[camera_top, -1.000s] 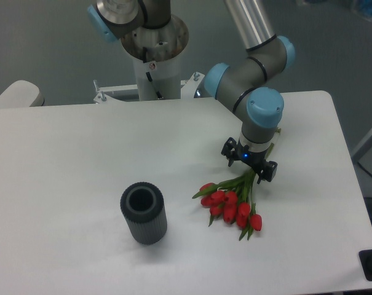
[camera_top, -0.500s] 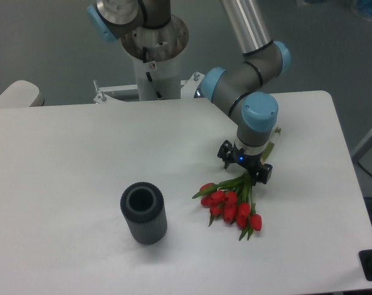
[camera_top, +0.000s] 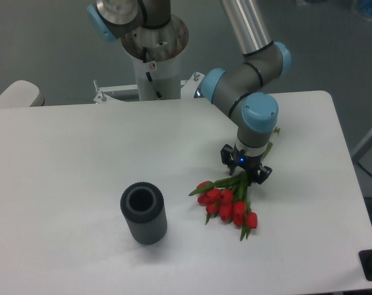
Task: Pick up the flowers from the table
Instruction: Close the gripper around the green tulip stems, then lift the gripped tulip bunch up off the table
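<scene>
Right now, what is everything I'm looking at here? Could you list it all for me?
flowers: one bunch of red tulips with green stems, lying on the right half of the table, blooms toward the front.
ribbed cylinder: one, dark grey, hollow top, upright, front centre-left, apart from the flowers.
table: one, white, rounded corners.
floor: grey, behind the table.
robot base: one, white column, behind the table's far edge.
arm: one, silver with blue caps, reaching down.
tool: one, black, down at the flower stems; whether it is closed on them I cannot tell.
</scene>
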Available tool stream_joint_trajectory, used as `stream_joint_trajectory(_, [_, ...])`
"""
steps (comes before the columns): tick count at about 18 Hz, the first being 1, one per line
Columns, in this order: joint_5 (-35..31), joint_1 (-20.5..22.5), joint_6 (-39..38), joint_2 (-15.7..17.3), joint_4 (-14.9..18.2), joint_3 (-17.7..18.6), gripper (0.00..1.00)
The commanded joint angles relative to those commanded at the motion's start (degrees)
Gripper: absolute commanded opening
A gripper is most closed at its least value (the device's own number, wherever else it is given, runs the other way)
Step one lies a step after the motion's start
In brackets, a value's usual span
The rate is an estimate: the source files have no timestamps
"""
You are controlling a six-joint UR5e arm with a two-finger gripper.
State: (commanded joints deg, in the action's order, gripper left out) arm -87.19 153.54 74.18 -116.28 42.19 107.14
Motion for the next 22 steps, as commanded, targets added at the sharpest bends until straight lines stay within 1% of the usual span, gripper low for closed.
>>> stream_joint_trajectory(3, [0.0,0.0,0.0,0.0,0.0,-0.2,0.21])
stream_joint_trajectory(9, [0.3,0.0,0.1,0.6,0.2,-1.0,0.20])
stream_joint_trajectory(11, [0.5,-0.2,0.2,1.6,0.3,-1.4,0.20])
stream_joint_trajectory(13, [2.4,-0.6,0.2,3.0,0.7,-2.7,0.20])
stream_joint_trajectory(16, [8.6,-0.6,0.1,5.4,1.2,-5.8,0.20])
stream_joint_trajectory(18, [12.8,-0.3,0.1,6.4,2.4,-8.2,0.20])
stream_joint_trajectory(21, [17.8,0.4,-0.4,6.9,6.1,-13.5,0.20])
stream_joint_trajectory(22, [20.9,0.4,-1.2,7.1,7.8,-15.9,0.20])
